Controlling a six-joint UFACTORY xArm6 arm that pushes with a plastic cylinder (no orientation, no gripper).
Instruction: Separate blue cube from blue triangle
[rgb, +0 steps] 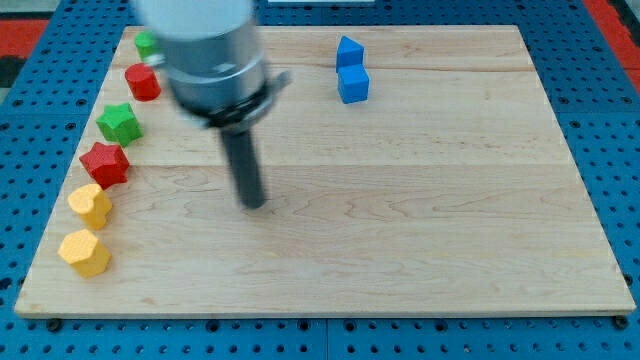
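The blue cube (353, 85) sits near the view's top, right of centre, on the wooden board (420, 230). The blue triangle (348, 51) stands directly above it, touching or nearly touching it. My tip (254, 203) is moving fast just over the board left of centre, well below and to the left of both blue blocks, touching no block.
Along the board's left edge, from top to bottom: a green block (146, 43) partly hidden by the arm, a red cylinder (143, 82), a green star (119, 122), a red star (104, 163), a yellow heart (90, 205), a yellow hexagon (84, 252).
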